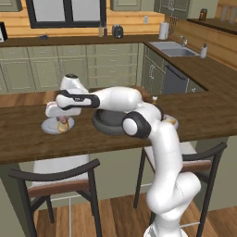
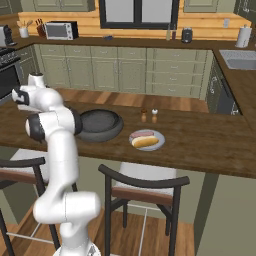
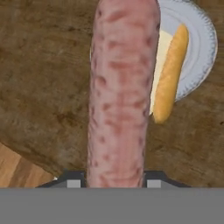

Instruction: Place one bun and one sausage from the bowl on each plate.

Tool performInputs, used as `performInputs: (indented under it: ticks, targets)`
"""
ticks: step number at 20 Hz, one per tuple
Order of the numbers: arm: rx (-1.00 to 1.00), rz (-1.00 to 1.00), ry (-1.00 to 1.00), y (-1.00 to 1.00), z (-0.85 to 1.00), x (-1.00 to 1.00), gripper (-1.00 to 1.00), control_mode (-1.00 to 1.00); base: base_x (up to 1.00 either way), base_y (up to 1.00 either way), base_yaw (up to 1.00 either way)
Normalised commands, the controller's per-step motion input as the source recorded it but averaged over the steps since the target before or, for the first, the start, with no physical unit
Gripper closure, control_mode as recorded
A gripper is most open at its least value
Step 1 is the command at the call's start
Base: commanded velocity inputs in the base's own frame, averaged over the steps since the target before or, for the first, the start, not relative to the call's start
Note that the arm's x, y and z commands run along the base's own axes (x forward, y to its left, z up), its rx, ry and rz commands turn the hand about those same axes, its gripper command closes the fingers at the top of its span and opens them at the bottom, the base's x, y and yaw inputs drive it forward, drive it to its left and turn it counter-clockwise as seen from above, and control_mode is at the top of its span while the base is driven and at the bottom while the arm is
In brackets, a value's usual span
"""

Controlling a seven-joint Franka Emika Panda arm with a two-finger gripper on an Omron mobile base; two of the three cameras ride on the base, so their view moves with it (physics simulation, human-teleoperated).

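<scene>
My gripper hangs over the left plate and is shut on a pink sausage, which runs lengthwise between the fingers. Below it the pale plate carries a golden bun, lying to one side of the sausage. The dark bowl sits mid-counter, partly behind my arm, and looks empty in the right base view, where all but the bowl's left edge is in sight. To its right, the other plate holds a bun and a sausage.
Salt and pepper shakers stand behind the right plate. Two stools are tucked under the counter's near edge. The wooden counter edge runs close below the left plate. A sink sits on the far counter.
</scene>
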Motion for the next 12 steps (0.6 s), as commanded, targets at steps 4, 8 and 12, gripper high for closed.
performInputs:
  ticks: [4,8,12]
  targets:
    - [-0.07,-0.14,0.00,0.14,-0.32,0.06,1.00,-1.00,0.00,0.00,0.00]
    - [-0.04,-0.13,0.00,0.03,-0.35,0.15,1.00,-1.00,0.00,0.00,0.00]
    - [-0.01,-0.18,-0.04,0.22,-0.27,0.49,1.00,-1.00,0.00,0.00,0.00]
